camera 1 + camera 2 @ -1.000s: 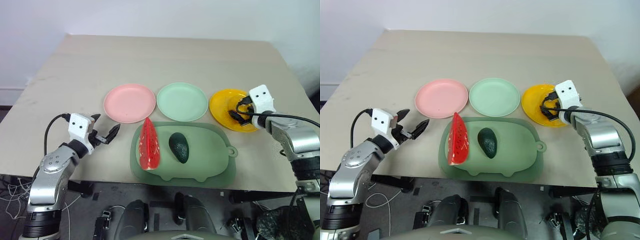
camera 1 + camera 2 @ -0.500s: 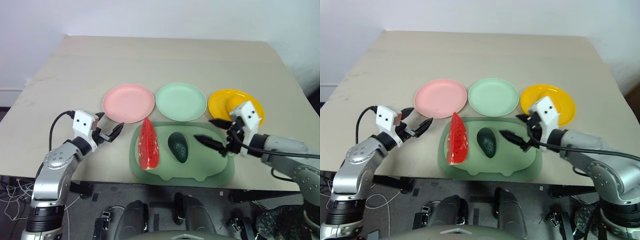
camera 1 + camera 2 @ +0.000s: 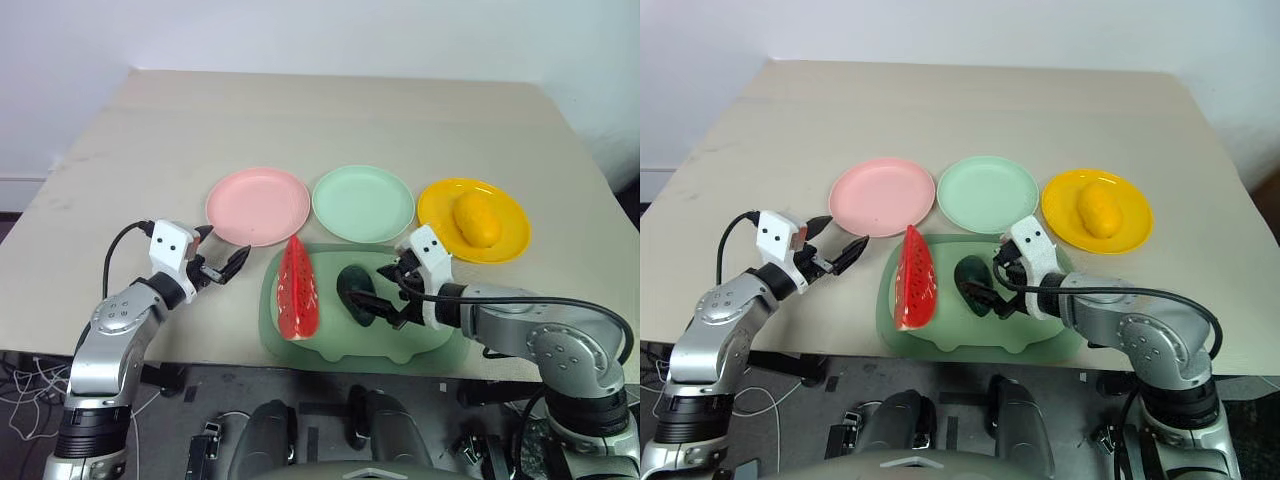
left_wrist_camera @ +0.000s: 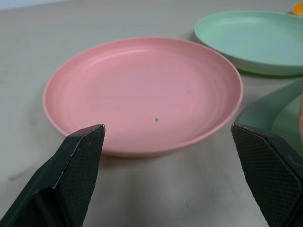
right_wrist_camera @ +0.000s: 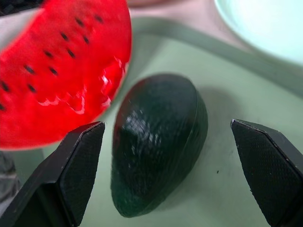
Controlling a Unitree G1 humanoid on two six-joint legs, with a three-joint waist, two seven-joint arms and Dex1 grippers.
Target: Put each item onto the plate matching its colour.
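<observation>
The yellow-orange mango (image 3: pixel 476 219) lies on the yellow plate (image 3: pixel 440 210). The pink plate (image 3: pixel 258 205) and the mint green plate (image 3: pixel 363 203) are bare. On the green tray (image 3: pixel 335 340) the red watermelon slice (image 3: pixel 298 288) lies beside the dark avocado (image 3: pixel 352 284). My right gripper (image 3: pixel 379 288) is open, with one finger on each side of the avocado (image 5: pixel 158 142), not closed on it. My left gripper (image 3: pixel 222 264) is open with nothing in it, just left of the tray and facing the pink plate (image 4: pixel 142 90).
The three plates stand in a row behind the tray on a beige table. Bare tabletop stretches behind them to a white wall. The tray sits close to the table's front edge, with its small handle on the right.
My right gripper left the yellow plate and swung left and back, across to the avocado. The mango now shows on that plate. The left arm has hardly moved.
</observation>
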